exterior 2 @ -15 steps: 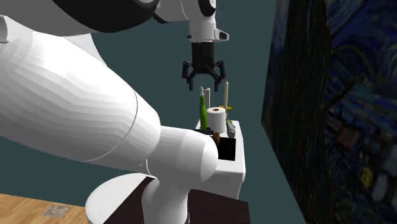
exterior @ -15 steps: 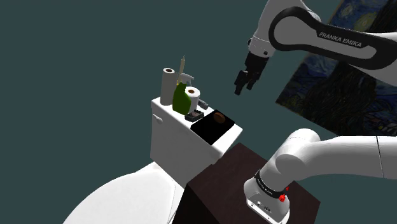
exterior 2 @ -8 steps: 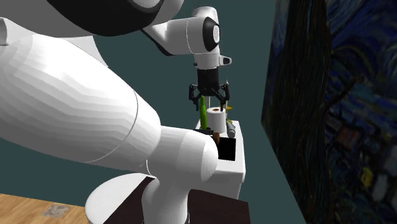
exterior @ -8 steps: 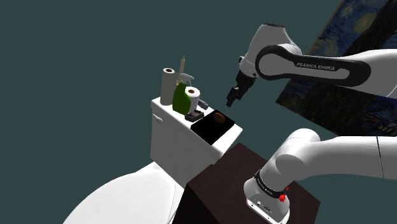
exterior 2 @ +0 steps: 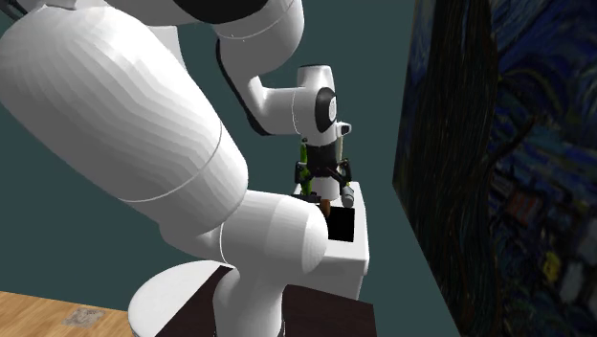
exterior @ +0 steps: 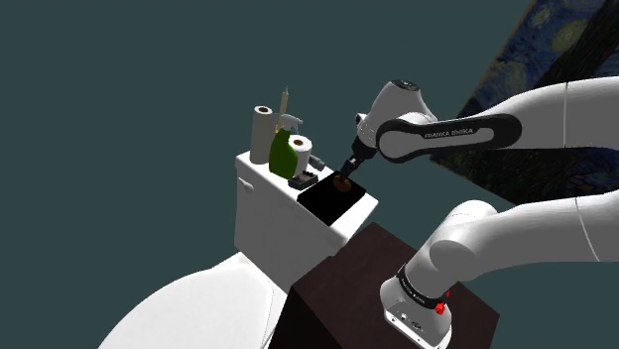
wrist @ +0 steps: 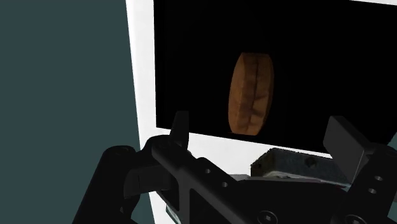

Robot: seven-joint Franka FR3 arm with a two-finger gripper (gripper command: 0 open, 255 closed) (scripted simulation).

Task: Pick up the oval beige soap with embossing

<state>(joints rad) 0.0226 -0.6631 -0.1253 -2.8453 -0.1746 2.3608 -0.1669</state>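
Now the pincer [wrist: 261,124] has dropped to just above the brown oval soap [wrist: 251,93], which lies on the black mat [wrist: 191,63] atop the toilet tank [exterior: 263,203]; its spread fingers look ready to straddle it.

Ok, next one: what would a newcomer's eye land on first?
An all-black two-finger gripper hangs open just above an oval brown embossed soap, which lies on a black rectangular patch atop the white toilet tank. A large swirling blue painting covers the second exterior view's right.
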